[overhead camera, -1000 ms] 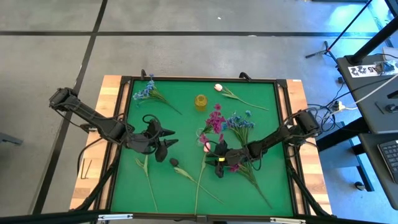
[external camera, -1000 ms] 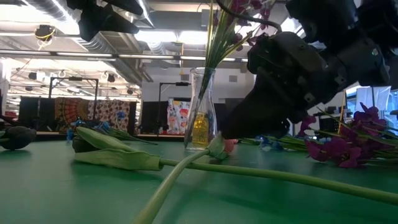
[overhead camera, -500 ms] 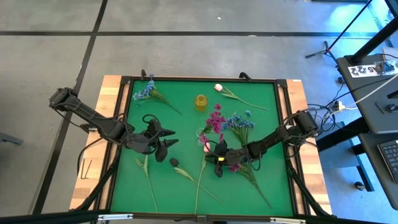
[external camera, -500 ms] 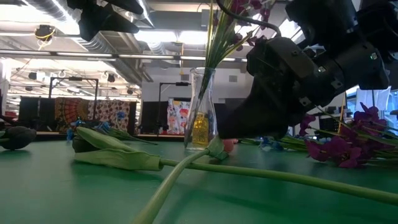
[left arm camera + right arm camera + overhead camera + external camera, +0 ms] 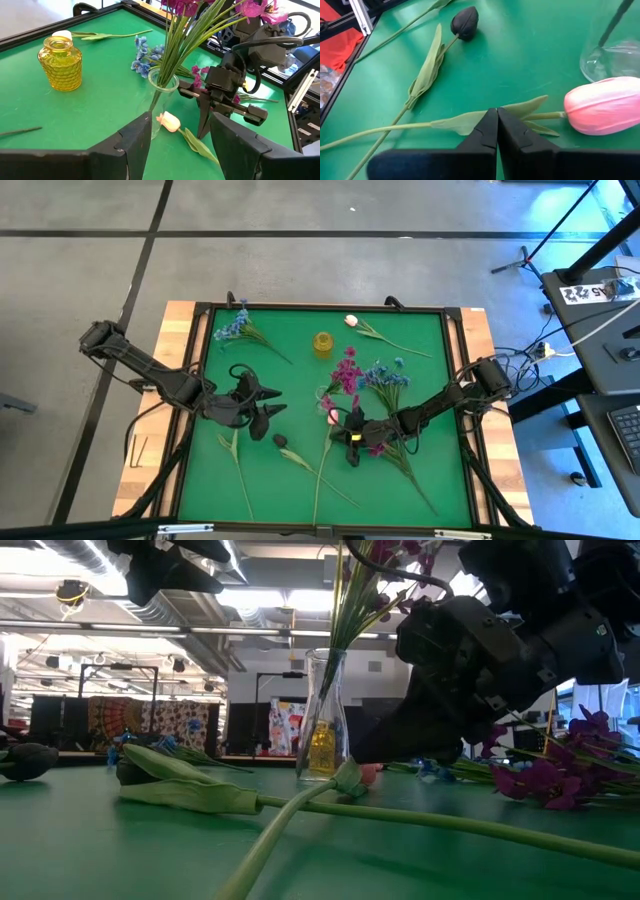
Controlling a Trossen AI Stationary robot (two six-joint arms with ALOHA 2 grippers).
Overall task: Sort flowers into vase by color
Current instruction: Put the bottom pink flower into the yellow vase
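A pink tulip [image 5: 605,105] lies on the green mat next to a clear vase [image 5: 162,95] that holds magenta flowers [image 5: 347,368]. My right gripper [image 5: 497,120] is down on the mat, shut on nothing over the tulip's stem just behind the bud. My left gripper [image 5: 180,135] hangs open above the mat on the vase's left, with nothing between its fingers. Lying flat on the mat are a black bud [image 5: 465,22], blue flowers [image 5: 385,375], a second blue bunch [image 5: 235,328] and a white-pink tulip [image 5: 351,321]. My right gripper is over the pink tulip's stem at its leaf [image 5: 470,121], a short way behind the bud, with nothing between its two fingertips. The fingers slant down from the table's right side and lie across the stem. Bud and stem lie on the mat.
A small yellow vase [image 5: 60,62] stands at the far middle of the mat. Long green stems [image 5: 320,470] cross the near middle. A black frame [image 5: 200,380] borders the mat. Magenta sprigs [image 5: 560,775] lie beside my right arm.
My right gripper has shut over the pink tulip's stem without shifting place. The tulip lies where it was.
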